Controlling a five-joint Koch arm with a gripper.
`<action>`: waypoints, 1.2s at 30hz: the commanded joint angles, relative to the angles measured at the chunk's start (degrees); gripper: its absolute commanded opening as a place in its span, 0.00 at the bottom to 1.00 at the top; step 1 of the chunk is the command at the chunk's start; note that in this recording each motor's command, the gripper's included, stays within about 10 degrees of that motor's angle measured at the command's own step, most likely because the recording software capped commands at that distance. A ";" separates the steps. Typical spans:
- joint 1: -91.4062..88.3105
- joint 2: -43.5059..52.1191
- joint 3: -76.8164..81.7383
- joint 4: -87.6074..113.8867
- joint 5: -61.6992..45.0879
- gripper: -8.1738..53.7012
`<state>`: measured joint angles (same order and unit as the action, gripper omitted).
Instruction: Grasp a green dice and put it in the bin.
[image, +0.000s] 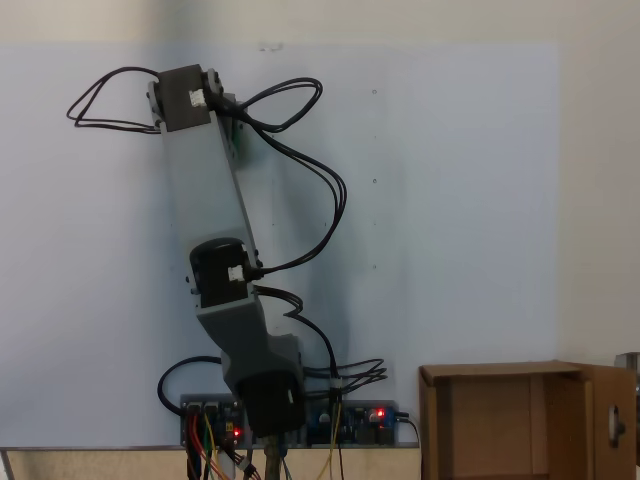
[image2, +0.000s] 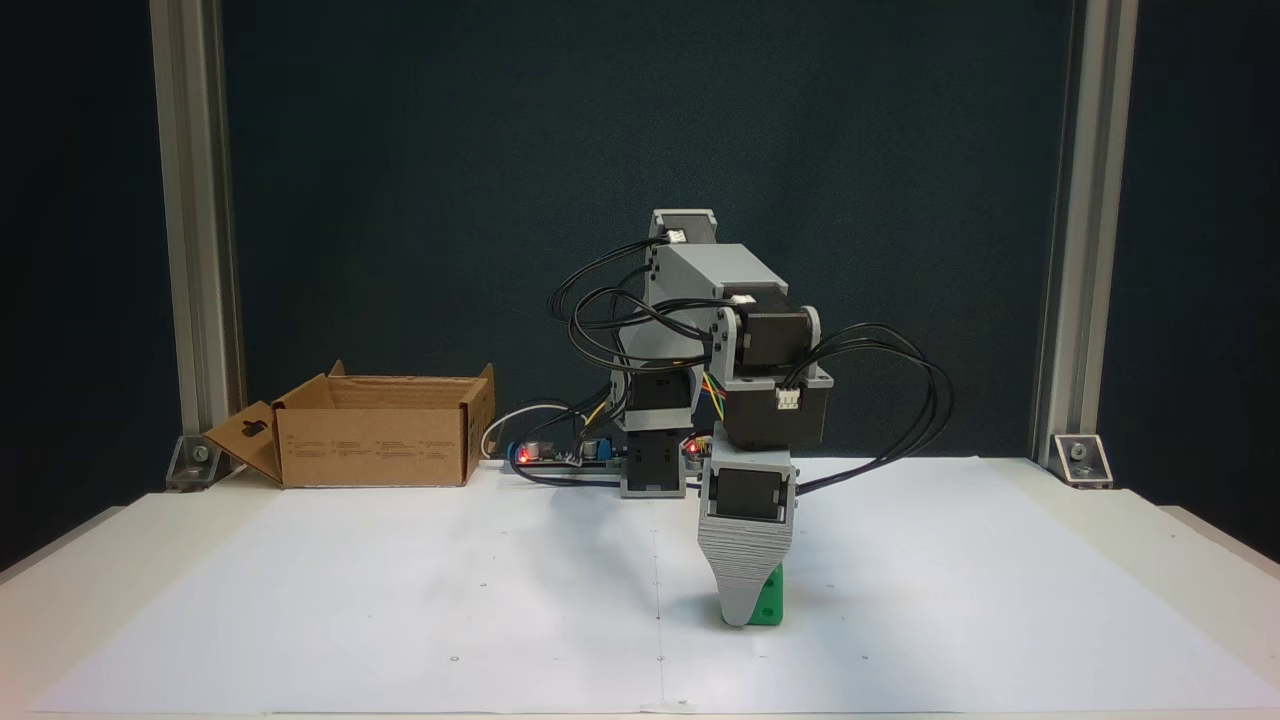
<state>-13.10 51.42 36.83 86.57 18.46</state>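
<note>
The dice (image2: 768, 602) sits on the white paper (image2: 400, 600) covering the desk (image2: 1180, 560), in the front-facing fixed view a little right of the middle and well forward of the arm's base. Only its right side and lower corner show, bright green with darker pips; the rest is hidden behind the fingers (image2: 742, 612).

The fingers point straight down onto the dice, their grey ribbed wedge tapering to a tip that comes down in front of the cube's left part. One jaw lies in front of the other from this camera, so whether they are closed on the dice or merely around it cannot be told.

Above them the arm (image2: 740, 340) folds forward from its base, black cables looping off both sides.

The bin (image2: 375, 450) stands at the back left of the desk in that view, well apart from the dice, its flaps open. In the fixed view looking down, the bin (image: 520, 420) is at the lower right, and a sliver of green (image: 237, 140) shows beside the arm's far end.
</note>
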 joint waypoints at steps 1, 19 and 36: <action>0.70 0.18 -2.81 -0.44 2.37 0.32; 14.24 26.98 -2.90 -2.99 -1.58 0.32; 21.53 39.73 -2.90 -2.99 -7.12 0.32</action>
<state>6.86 89.74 36.83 84.64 15.73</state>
